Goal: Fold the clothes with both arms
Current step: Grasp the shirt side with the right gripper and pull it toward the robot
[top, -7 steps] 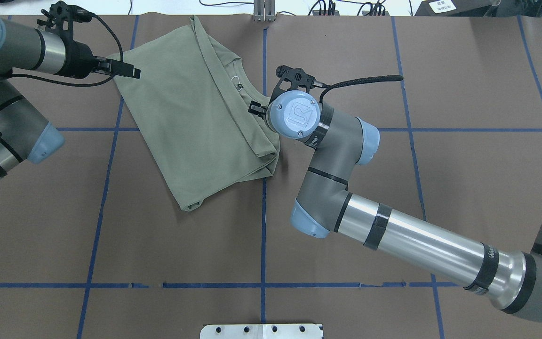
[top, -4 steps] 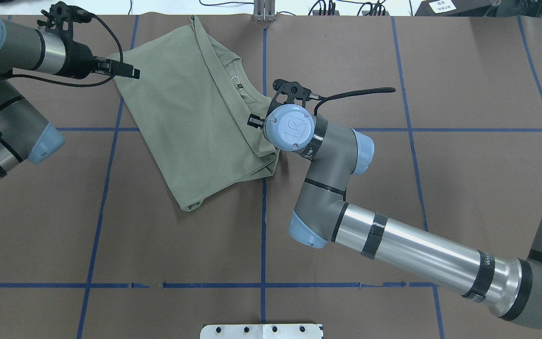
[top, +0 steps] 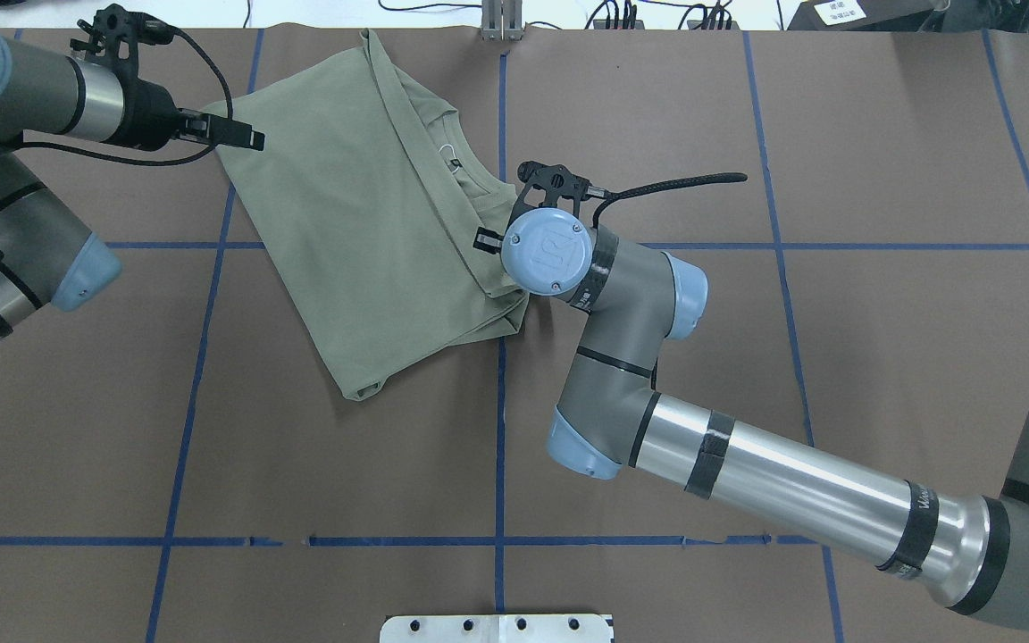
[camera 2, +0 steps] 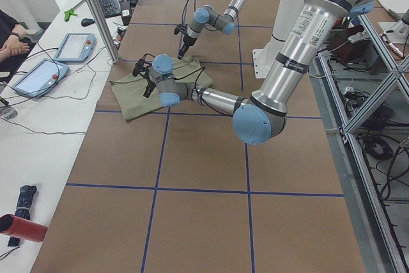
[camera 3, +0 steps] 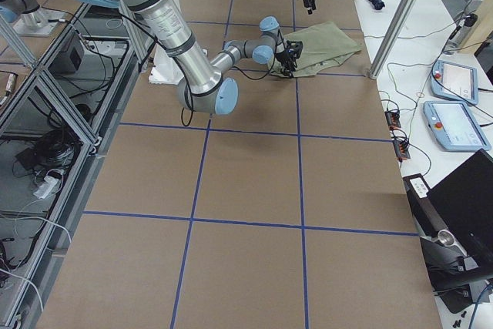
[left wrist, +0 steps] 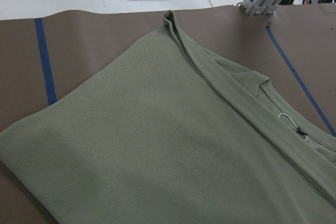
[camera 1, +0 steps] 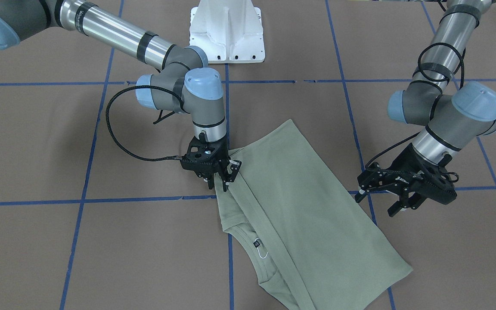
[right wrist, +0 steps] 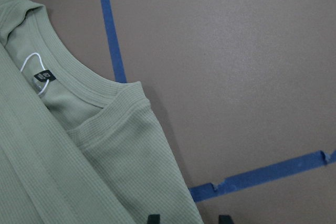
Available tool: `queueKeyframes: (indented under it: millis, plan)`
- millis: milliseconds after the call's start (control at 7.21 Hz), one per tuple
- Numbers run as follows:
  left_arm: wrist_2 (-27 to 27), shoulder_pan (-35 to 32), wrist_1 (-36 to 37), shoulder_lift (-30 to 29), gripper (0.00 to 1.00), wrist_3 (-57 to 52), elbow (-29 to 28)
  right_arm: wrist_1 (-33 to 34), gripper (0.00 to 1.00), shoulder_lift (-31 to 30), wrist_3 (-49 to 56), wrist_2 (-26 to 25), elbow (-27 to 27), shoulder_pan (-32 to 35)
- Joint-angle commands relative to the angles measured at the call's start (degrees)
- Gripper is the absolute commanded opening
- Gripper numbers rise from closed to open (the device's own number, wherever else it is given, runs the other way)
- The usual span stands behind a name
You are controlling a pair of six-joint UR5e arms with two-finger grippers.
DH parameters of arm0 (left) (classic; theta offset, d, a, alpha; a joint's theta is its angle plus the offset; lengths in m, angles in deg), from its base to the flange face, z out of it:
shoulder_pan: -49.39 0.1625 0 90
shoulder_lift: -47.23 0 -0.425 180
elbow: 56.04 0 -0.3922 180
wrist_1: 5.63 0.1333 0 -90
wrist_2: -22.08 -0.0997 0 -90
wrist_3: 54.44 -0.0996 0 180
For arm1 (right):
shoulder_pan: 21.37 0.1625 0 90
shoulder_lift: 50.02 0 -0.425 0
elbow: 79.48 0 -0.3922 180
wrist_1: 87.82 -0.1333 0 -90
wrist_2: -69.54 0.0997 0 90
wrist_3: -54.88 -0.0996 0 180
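The right fingers [camera 1: 230, 174] point down and are spread apart. They straddle the long edge of the pale sage-green, fine-knit, long-sleeved shirt [top: 363, 223] just below its shoulder. In the right wrist view one tip stands over the knit and the other over bare table, with nothing pinched between them. Whether the tips touch the cloth I cannot tell.

Close by, inside the crew neckline, sit the small black neck label [right wrist: 44, 75] and its white string loop [right wrist: 29, 62].

The left fingers [camera 1: 398, 204] are likewise open and empty. In the overhead view they sit by the shirt's opposite long edge, near a corner.

The shirt lies flat on the brown paper-covered table [top: 907, 339], folded lengthwise into a slanted oblong, with a long fold running beside the neckline. It lies across the blue tape lines [top: 499, 446] in the far left-centre part of the overhead view.

The silver-grey right arm [top: 791, 482] reaches in from the near right, and the left arm [top: 32, 89] comes in from the far left. A white metal pedestal [camera 1: 226, 34] stands at the robot's edge of the table.
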Motion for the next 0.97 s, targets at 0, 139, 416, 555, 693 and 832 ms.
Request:
queueKeyframes:
  millis: [0, 139, 416, 555, 693, 832]
  plan:
    - [-0.61, 0.0, 0.0, 0.0, 1.0, 0.0, -0.2, 0.32, 0.48, -0.09, 0.07, -0.07, 0.05, -0.28]
    - [-1.05, 0.26, -0.09, 0.0, 1.0, -0.09, -0.46, 0.4, 0.47, 0.0, 0.07, -0.07, 0.05, -0.37]
    - [-1.06, 0.26, -0.09, 0.0, 1.0, -0.09, -0.56, 0.4, 0.18, 0.09, -0.01, -0.07, 0.05, -0.46]
    - [-1.06, 0.26, -0.09, 0.0, 1.0, -0.09, -0.56, 0.93, 0.0, 0.26, -0.02, -0.07, 0.13, -0.55]
    - [-1.06, 0.26, -0.09, 0.26, 1.0, -0.09, -0.47, 1.98, 0.0, 0.44, 0.16, 0.02, 0.57, -0.55]
    - [-1.06, 0.44, -0.7, 0.88, 1.0, -0.09, -0.47, 4.16, 0.0, 0.0, 0.16, 0.02, 2.75, -0.46]
